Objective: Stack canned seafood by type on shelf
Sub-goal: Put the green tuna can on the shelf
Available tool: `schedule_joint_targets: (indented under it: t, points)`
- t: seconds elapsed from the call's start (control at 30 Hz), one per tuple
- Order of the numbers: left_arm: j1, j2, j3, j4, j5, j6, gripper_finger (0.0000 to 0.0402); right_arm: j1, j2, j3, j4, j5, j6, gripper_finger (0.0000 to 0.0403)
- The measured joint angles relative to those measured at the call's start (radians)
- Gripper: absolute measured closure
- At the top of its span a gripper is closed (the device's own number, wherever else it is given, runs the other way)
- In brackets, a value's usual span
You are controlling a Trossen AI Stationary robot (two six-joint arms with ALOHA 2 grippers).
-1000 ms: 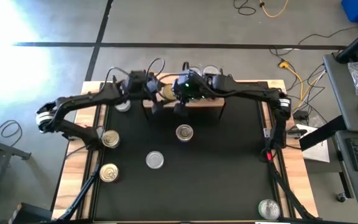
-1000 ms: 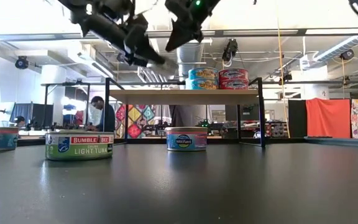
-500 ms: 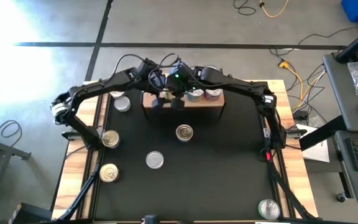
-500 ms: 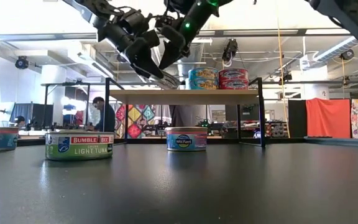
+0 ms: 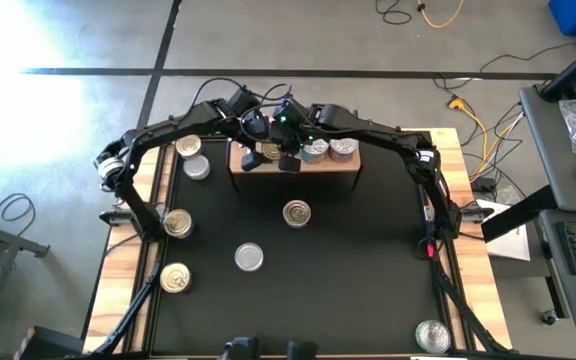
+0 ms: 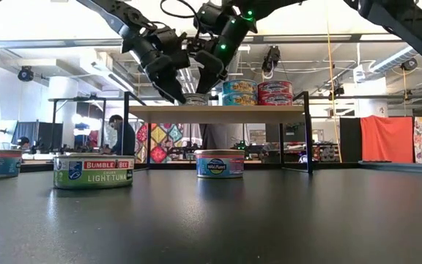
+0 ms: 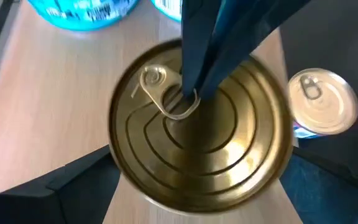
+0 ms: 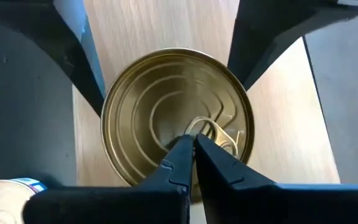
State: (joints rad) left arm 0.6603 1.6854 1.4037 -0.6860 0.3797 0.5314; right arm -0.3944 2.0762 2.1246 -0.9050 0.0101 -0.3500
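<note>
**Two grippers at a gold-lidded can on the shelf**

A gold-lidded can (image 8: 177,118) stands upright on the left part of the light-wood shelf (image 5: 340,166), which sits at the far edge of the black table (image 5: 358,270). The left gripper (image 5: 255,158) straddles this can with its fingers (image 8: 86,68) spread wide, one on either side of the rim; whether they touch the can cannot be told. The right gripper (image 8: 191,149) hangs over the lid with its fingers closed together, their tips at the pull ring (image 8: 213,132). To the right on the shelf stand further cans (image 6: 258,93), teal-labelled and red-labelled, stacked two high. On the table lie loose cans: a green-labelled tuna can (image 6: 93,171), a blue-labelled can (image 6: 220,163) in front of the shelf, a silver-lidded can (image 5: 250,258) near the middle, and another (image 5: 433,336) at the near right corner. Two more cans (image 5: 192,157) sit just left of the shelf.
</note>
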Motion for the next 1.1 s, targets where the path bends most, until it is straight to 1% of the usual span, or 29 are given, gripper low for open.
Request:
schedule_joint_targets:
  t: [0.1, 0.23, 0.33, 0.4, 0.5, 0.57, 0.63, 0.7, 0.77, 0.8, 0.87, 0.97, 1.03, 1.1]
  points:
    - [0.006, -0.038, 0.008, -0.029, 0.005, 0.001, 0.0014, -0.001, 0.002, 0.000, -0.003, -0.003, 0.009, 0.0390]
    - [0.006, -0.104, -0.008, 0.011, -0.012, -0.020, 0.0016, -0.004, 0.004, 0.000, 0.008, 0.004, 0.014, 0.0390]
    - [0.006, -0.170, -0.042, 0.119, -0.033, -0.095, 0.0016, -0.010, 0.004, 0.000, 0.017, 0.016, 0.025, 0.0390]
    - [0.002, -0.227, -0.066, 0.213, -0.053, -0.179, 0.0016, -0.018, 0.003, 0.000, 0.017, 0.015, 0.040, 0.0390]
    - [-0.029, -0.346, -0.158, 0.357, -0.061, -0.234, 0.0016, -0.032, 0.002, -0.001, 0.019, 0.016, 0.054, 0.0390]
    - [-0.071, -0.427, -0.246, 0.465, -0.098, -0.269, 0.0016, -0.038, 0.002, -0.002, 0.021, 0.017, 0.060, 0.0390]
    - [-0.122, -0.507, -0.340, 0.554, -0.181, -0.298, 0.0016, -0.039, 0.001, -0.002, 0.026, 0.018, 0.049, 0.0390]
    - [-0.170, -0.576, -0.431, 0.644, -0.301, -0.360, 0.0016, -0.039, -0.004, -0.003, 0.041, 0.019, 0.036, 0.0390]
    - [-0.207, -0.637, -0.502, 0.667, -0.398, -0.414, 0.0016, -0.039, -0.015, -0.005, 0.070, 0.018, 0.019, 0.0390]
    - [-0.218, -0.662, -0.531, 0.660, -0.419, -0.420, 0.0016, -0.036, -0.021, -0.005, 0.086, 0.016, 0.010, 0.0390]
    - [-0.235, -0.714, -0.588, 0.644, -0.427, -0.419, 0.0016, -0.033, -0.044, -0.005, 0.115, 0.007, -0.006, 0.0390]
    - [-0.263, -0.793, -0.659, 0.640, -0.428, -0.421, 0.0016, -0.031, -0.061, -0.002, 0.141, -0.061, -0.002, 0.0390]
    - [-0.287, -0.842, -0.704, 0.641, -0.428, -0.452, 0.0016, -0.031, -0.060, -0.003, 0.138, -0.103, 0.019, 0.0390]
    - [-0.315, -0.890, -0.756, 0.643, -0.429, -0.486, 0.0016, -0.031, -0.044, -0.004, 0.137, -0.112, 0.041, 0.0390]
